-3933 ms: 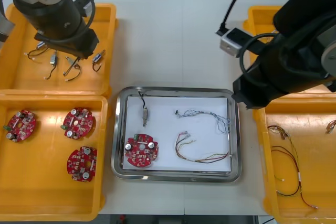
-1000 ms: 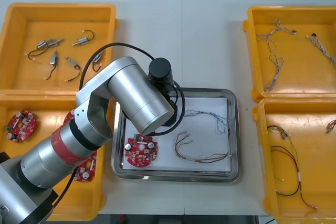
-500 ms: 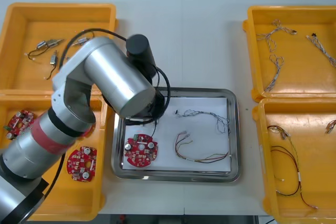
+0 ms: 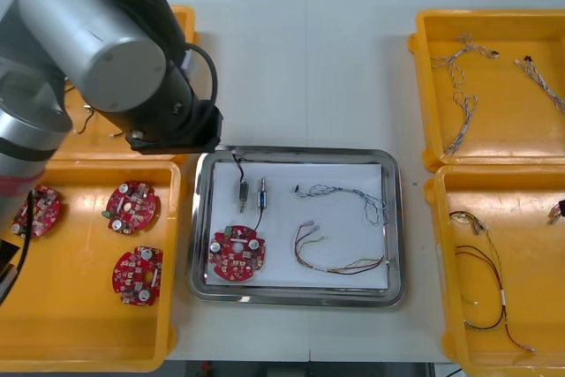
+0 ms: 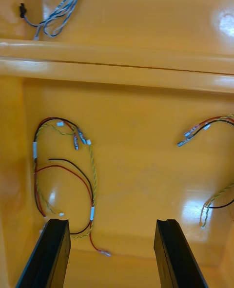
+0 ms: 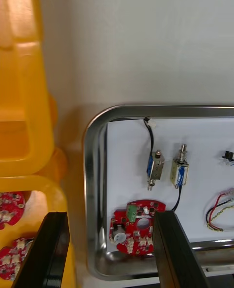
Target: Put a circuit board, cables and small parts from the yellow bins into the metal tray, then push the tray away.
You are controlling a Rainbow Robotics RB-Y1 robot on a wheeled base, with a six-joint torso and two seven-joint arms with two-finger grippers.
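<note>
from above, the left arm [image 4: 97,50] hangs at ten o'clock of the metal tray [image 4: 397,218], which holds a circuit board [image 4: 237,251] at seven o'clock, two small metal parts [image 4: 243,192] at ten and a blue and white cable [image 4: 331,189] toward two. at the left wrist, the left hand [image 6: 107,249] is spread and empty above the tray's corner, near the board. at the right wrist, the right hand [image 5: 111,254] is spread with nothing between its fingers, over a yellow bin [image 5: 146,181] of red and yellow cables [image 5: 63,171].

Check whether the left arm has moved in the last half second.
Yes. The left arm swung off the metal tray, toward the far-left yellow bin.
</note>
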